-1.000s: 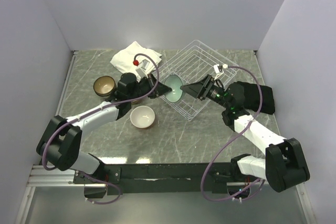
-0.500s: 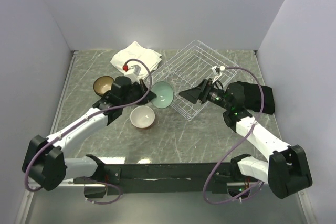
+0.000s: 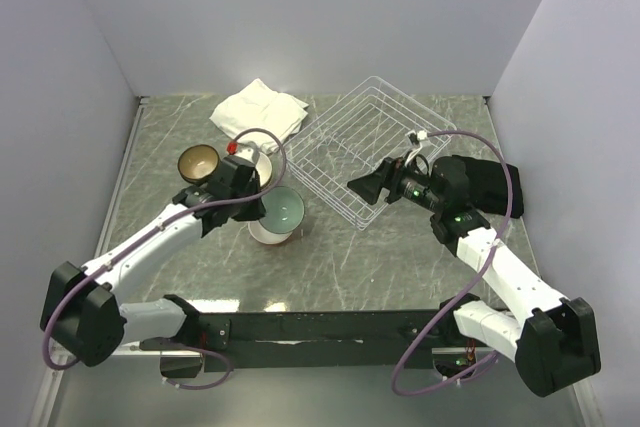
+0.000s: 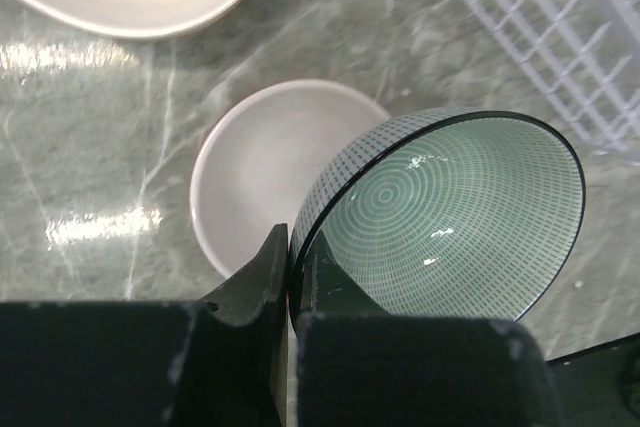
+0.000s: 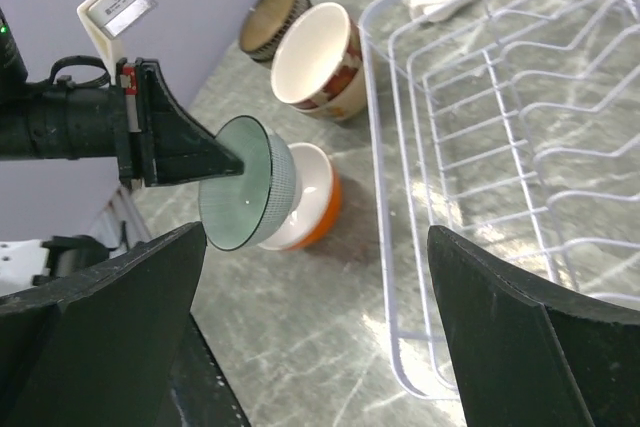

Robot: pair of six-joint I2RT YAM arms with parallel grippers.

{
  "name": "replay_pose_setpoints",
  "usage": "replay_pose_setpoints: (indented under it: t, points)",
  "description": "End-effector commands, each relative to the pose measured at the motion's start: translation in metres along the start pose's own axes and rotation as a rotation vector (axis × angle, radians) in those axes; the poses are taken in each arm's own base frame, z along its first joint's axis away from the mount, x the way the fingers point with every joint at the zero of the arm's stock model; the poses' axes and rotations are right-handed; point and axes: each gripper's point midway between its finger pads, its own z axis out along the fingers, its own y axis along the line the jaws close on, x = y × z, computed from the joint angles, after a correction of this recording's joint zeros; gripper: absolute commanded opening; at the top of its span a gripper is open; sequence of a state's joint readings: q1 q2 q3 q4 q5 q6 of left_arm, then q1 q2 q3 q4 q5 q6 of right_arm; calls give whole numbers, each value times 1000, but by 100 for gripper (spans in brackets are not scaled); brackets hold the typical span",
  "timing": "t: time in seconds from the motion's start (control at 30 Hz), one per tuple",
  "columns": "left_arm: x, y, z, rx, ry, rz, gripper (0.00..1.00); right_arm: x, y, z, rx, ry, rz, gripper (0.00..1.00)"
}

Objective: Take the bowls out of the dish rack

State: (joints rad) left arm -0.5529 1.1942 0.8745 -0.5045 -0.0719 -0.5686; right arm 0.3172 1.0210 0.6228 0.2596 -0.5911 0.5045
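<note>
Pinching the green patterned bowl (image 4: 450, 217) by its rim in my left claw (image 4: 290, 247), tilted above the white bowl (image 4: 255, 172) left of the white wire dish rack (image 3: 365, 142), I'd level it and lower gently; my right claw (image 3: 362, 185) gapes empty.

the top camera looks down from high behind the near edge on the whole table (image 3: 350, 267). the left wrist camera looks down at a slant, very close on the green bowl (image 4: 450, 217). the right wrist camera looks leftward, low along the dish rack (image 5: 480, 147); all three share the bowl.
</note>
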Motion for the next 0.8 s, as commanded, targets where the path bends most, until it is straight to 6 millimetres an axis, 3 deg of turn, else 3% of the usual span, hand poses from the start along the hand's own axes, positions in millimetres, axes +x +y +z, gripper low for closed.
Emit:
replay_pose_setpoints:
  t: [0.0, 0.2, 0.37, 0.5, 0.77]
  points:
    - [-9, 0, 3, -38, 9, 0, 1, -24, 5, -3, 21, -51, -85, 100]
    - [7, 10, 20, -99, 98, 5, 1, -23, 3, -4, 34, -48, -95, 100]
    - [9, 14, 21, -118, 94, 1, 2, -23, 1, -5, 45, -40, -104, 100]
    - [13, 19, 22, -132, 96, 3, 16, -23, 0, -3, 44, -38, -102, 100]
    - [12, 23, 21, -141, 67, -7, 35, -27, -5, -2, 79, -42, -113, 100]
